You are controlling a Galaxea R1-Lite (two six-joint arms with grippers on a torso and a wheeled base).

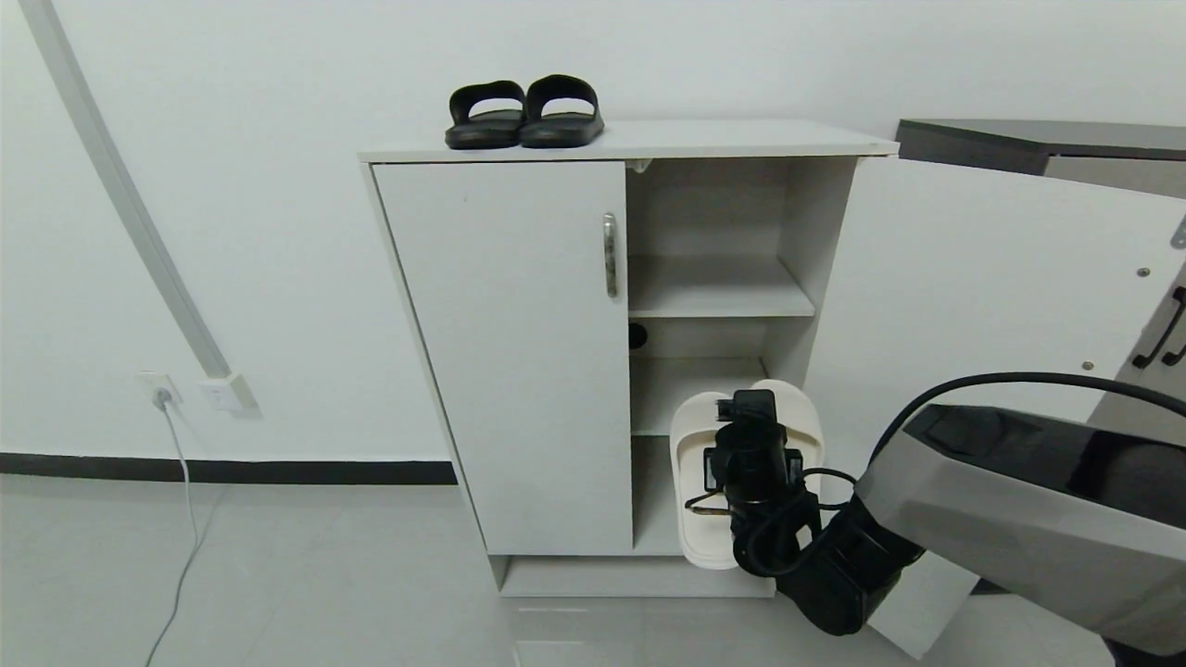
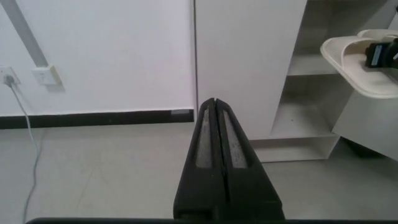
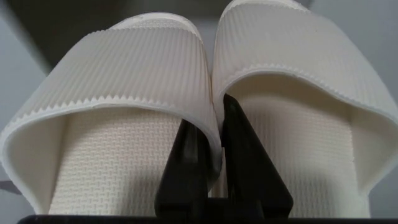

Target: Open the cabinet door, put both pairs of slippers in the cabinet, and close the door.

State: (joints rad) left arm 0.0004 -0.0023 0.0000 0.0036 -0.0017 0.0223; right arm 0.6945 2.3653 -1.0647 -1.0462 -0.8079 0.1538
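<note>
The white slippers (image 1: 701,482) are a cream-coloured pair of slides with broad, finely ribbed straps, a saw-toothed strap edge and a pebbled footbed, lying side by side with their inner edges pressed together. They hang in front of the cabinet (image 1: 649,139), at its open right half, with the toes pointing into the opening at about the level of the lower shelf (image 1: 690,389) and the heels sticking out above the bottom compartment; whether the toes are already past the cabinet's front edge cannot be told. The right gripper (image 1: 752,403) comes at the pair from the heel side, away from the cabinet. In the right wrist view its fingers (image 3: 186,168) are clamped on the two adjoining strap walls where the slippers meet, one finger under each strap. The black slippers (image 1: 523,113), a matte pair with plain wide straps, stand side by side on the cabinet's top, over its closed left door (image 1: 505,352) and well apart from either gripper. The right door (image 1: 982,278) stands swung wide open. The left gripper (image 2: 214,106) hangs low in front of the cabinet's left side, its fingers pressed flat together and gripping nothing.
</note>
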